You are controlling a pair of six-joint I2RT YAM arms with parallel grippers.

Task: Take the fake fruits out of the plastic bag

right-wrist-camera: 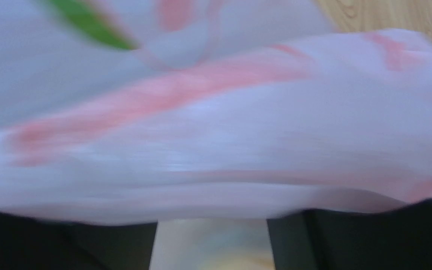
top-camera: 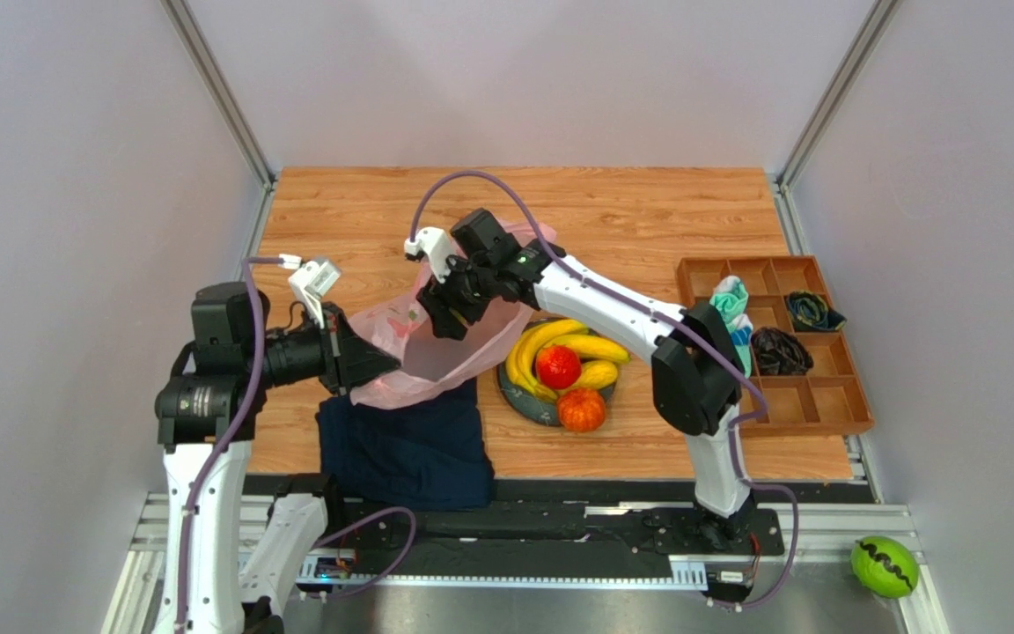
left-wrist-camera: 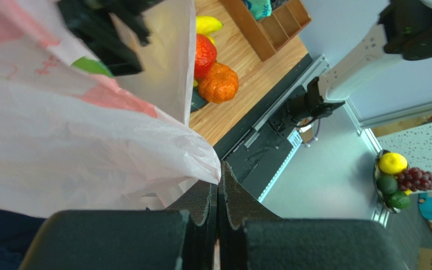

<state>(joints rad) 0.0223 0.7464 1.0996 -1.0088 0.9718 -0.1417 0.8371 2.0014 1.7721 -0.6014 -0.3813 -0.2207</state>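
Observation:
The pink plastic bag (top-camera: 426,354) hangs lifted between both grippers, just left of the dark plate (top-camera: 520,396). My left gripper (top-camera: 364,365) is shut on the bag's left edge; in the left wrist view the jaws (left-wrist-camera: 219,169) are pressed together on a sliver of the bag (left-wrist-camera: 88,140). My right gripper (top-camera: 450,309) is at the bag's upper rim. Its fingers stand wide apart, and the bag (right-wrist-camera: 229,140) drapes over their tips. The plate holds a yellow banana bunch (top-camera: 542,346), a red fruit (top-camera: 556,366) and an orange fruit (top-camera: 581,411). No fruit shows inside the bag.
A dark navy folded cloth (top-camera: 407,452) lies under the bag at the table's near edge. A wooden compartment tray (top-camera: 838,396) with small items stands at the right. A green ball (top-camera: 884,565) lies off the table at the bottom right.

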